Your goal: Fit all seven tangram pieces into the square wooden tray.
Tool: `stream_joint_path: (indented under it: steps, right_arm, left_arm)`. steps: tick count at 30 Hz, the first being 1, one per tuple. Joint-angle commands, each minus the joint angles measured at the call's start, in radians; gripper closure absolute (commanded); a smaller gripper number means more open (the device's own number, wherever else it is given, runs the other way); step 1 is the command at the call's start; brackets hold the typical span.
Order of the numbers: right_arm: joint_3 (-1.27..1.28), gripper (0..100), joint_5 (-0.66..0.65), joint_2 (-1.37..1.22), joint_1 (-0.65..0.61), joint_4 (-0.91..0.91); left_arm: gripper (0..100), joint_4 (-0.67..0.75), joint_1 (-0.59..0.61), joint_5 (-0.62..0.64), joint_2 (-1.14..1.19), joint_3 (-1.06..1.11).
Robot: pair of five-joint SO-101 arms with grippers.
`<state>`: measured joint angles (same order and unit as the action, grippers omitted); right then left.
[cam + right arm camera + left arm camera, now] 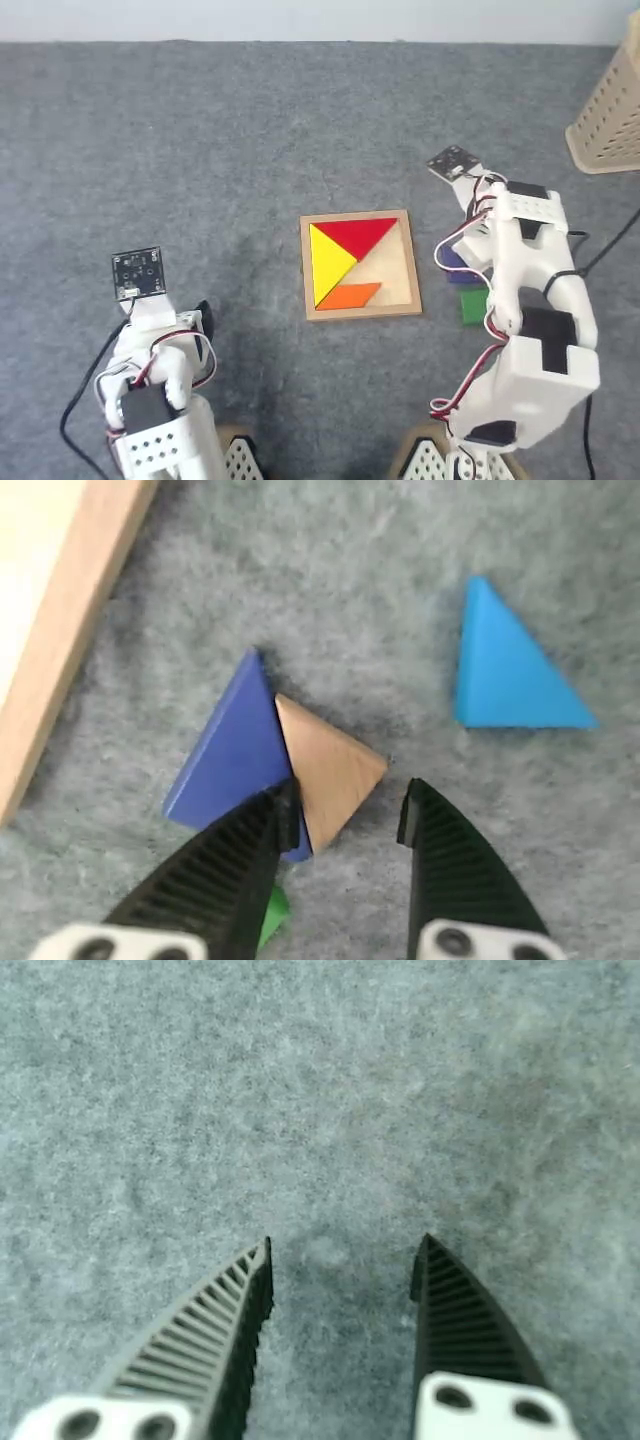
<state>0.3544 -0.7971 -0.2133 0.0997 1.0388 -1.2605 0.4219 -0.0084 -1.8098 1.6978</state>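
Grey carpet [200, 150] beneath square wooden tray [395, 278]

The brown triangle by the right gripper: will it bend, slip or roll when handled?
The brown triangle looks flat and rigid, so it probably will not bend or roll. Its slanted edges may slip from the right gripper. Pushed, it would likely nudge the dark blue triangle touching it.

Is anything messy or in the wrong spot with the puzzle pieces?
Nothing looks broken, but four pieces lie outside the wooden tray on the carpet: a dark blue triangle with a brown triangle snug against it, a light blue triangle apart, and a green piece. The open right gripper hangs over the brown one.
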Motion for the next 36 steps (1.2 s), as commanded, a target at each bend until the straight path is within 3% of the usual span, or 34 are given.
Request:
stream_joint_path:
  steps: [1,13,29,36]
  right_arm:
    - [-0.051,80.9,0.009,0.012,0.018,-0.016]
    - [0.028,81.1,0.003,0.012,-0.074,-0.074]
    - [0.044,81.2,0.006,-0.025,-0.059,-0.068]
    - [0.044,97.9,0.009,-0.019,-0.058,-0.073]
  left_arm:
    - [78,-0.005,-0.002,-0.005,-0.014,-0.013]
    - [78,-0.005,-0.002,-0.005,-0.014,-0.013]
    - [78,-0.005,-0.002,-0.005,-0.014,-0.013]
    - [78,-0.005,-0.002,-0.005,-0.014,-0.013]
